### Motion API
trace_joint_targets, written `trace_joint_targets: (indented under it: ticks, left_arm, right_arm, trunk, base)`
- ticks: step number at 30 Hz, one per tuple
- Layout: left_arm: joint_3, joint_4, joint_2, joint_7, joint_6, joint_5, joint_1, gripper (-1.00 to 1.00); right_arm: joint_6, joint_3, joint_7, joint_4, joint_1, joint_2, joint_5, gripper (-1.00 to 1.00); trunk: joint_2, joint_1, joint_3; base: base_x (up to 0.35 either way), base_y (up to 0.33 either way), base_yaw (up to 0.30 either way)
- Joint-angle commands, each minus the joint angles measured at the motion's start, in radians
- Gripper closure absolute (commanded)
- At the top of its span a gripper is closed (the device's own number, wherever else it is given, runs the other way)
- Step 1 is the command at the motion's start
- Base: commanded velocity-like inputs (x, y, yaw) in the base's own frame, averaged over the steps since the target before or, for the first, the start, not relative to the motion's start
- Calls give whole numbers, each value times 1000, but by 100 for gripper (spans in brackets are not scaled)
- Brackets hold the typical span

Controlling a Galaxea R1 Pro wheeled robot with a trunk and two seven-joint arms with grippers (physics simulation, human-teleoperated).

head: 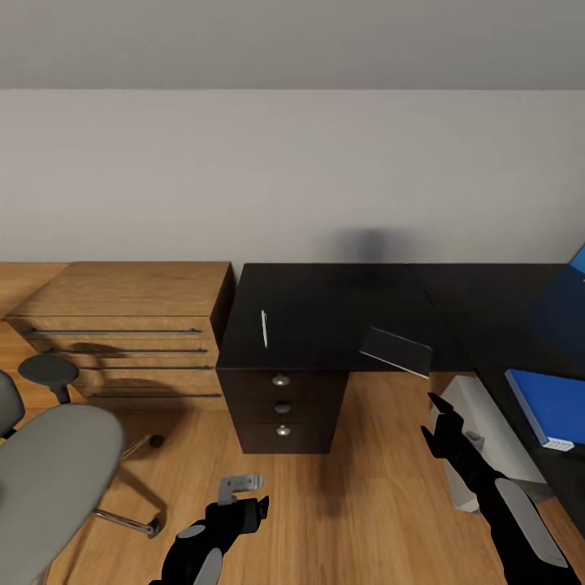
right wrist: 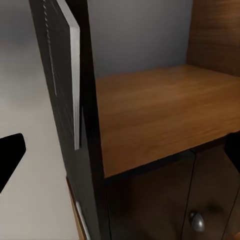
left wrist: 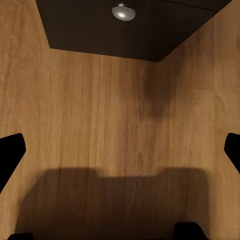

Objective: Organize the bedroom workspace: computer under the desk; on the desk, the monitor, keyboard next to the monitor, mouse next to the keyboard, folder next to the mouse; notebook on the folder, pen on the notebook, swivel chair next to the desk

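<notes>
A: We find the folder (head: pixel 551 406) already on the desk (head: pixel 325 301), at its right side near the front edge. The notebook (head: pixel 396 351) lies on the desk's near edge and juts out over it, well left of the folder. The pen (head: pixel 264 328) lies further left, on the desk above the black drawer cabinet (head: pixel 283 410). We judge the step in hand to be the notebook.

B: And the pincers?

A: The right pincer (head: pixel 440 414) hangs just below the overhanging notebook, fingers parted, gripping nothing. The right wrist view shows the notebook (right wrist: pixel 67 70) edge-on against the desk rim, with one dark fingertip (right wrist: pixel 10 155) apart from it. The left pincer (head: pixel 244 496) hangs low over the floor (head: pixel 366 504) in front of the cabinet, fingers spread and empty; its wrist view looks at floor planks and the cabinet's knob (left wrist: pixel 123 12).

B: What does the next move call for?

A: In our judgement, closing the right pincer on the jutting edge, then carrying the notebook right onto the folder. A thin pad may slip or tip off the desk.

B: Surface and room?

A: Matte black desk, blue panel (head: pixel 569 301) at far right; pale computer (head: pixel 487 439) beneath. Wooden chest (head: pixel 122 325) at left, swivel chair (head: pixel 49 479) at near left, well apart from the desk. Grey wall, plank floor.
</notes>
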State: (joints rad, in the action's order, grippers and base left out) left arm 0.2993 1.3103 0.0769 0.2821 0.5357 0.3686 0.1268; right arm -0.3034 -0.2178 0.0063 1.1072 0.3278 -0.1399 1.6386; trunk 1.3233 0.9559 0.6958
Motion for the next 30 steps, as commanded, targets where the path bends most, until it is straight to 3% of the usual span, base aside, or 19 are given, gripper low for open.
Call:
trace_joint_targets:
  ticks: [1,11,21,30]
  left_arm:
    - [1,1,0,9,3,10,1,-100]
    - [1,0,-2,9,4,10,1,-100]
    - [1,-4,-2,8,6,11,1,-100]
    - [3,-17,-6,5,6,10,1,-100]
  right_arm:
    - [-4,-2,2,2,0,0,5,-100]
    - [2,-3,19,50,0,3,8,-100]
    - [55,-4,51,69,0,10,7,-100]
    - [68,-24,52,62,0,10,5,-100]
  trunk:
    - [8,4,4]
    - [78,42,35]
    - [148,81,67]
    - [148,81,67]
  base:
    - [0,0,0]
    - [0,0,0]
    - [0,0,0]
    - [0,0,0]
